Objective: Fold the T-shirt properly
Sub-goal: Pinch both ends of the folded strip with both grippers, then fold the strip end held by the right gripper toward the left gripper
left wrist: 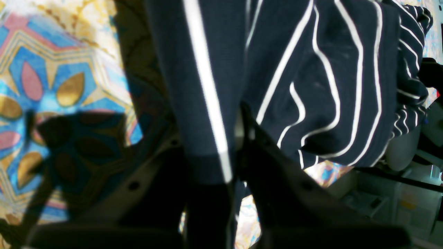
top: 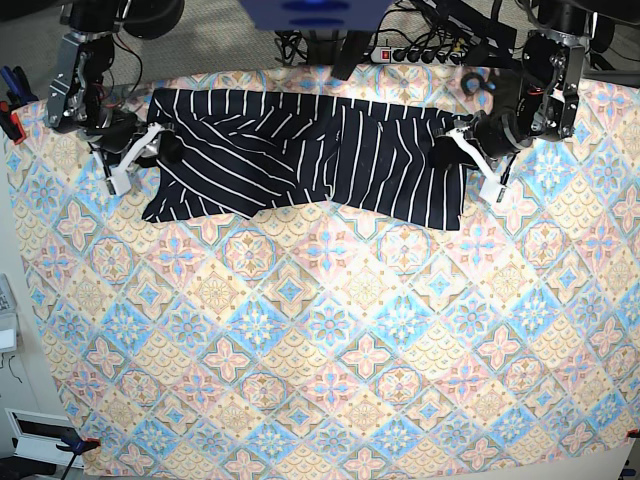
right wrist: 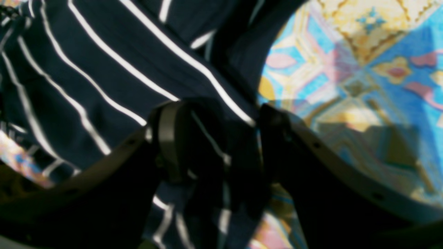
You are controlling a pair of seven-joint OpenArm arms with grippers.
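Observation:
The T-shirt (top: pixel 300 150), dark navy with thin white stripes, lies stretched sideways across the far part of the table between my two grippers. My left gripper (top: pixel 462 142) is at the shirt's right end in the base view. Seen from the left wrist, the left gripper (left wrist: pixel 211 133) is shut on a narrow fold of the T-shirt (left wrist: pixel 328 69). My right gripper (top: pixel 158 150) is at the shirt's left end. In the right wrist view its jaws (right wrist: pixel 211 128) stand part open, with a bunch of the T-shirt (right wrist: pixel 86 69) lying between them.
A pastel tile-patterned tablecloth (top: pixel 330 330) covers the whole table. A power strip and cables (top: pixel 430 55) lie just behind the far edge. Both arm bases stand at the back corners. A clamp (top: pixel 10 125) sits at the left edge.

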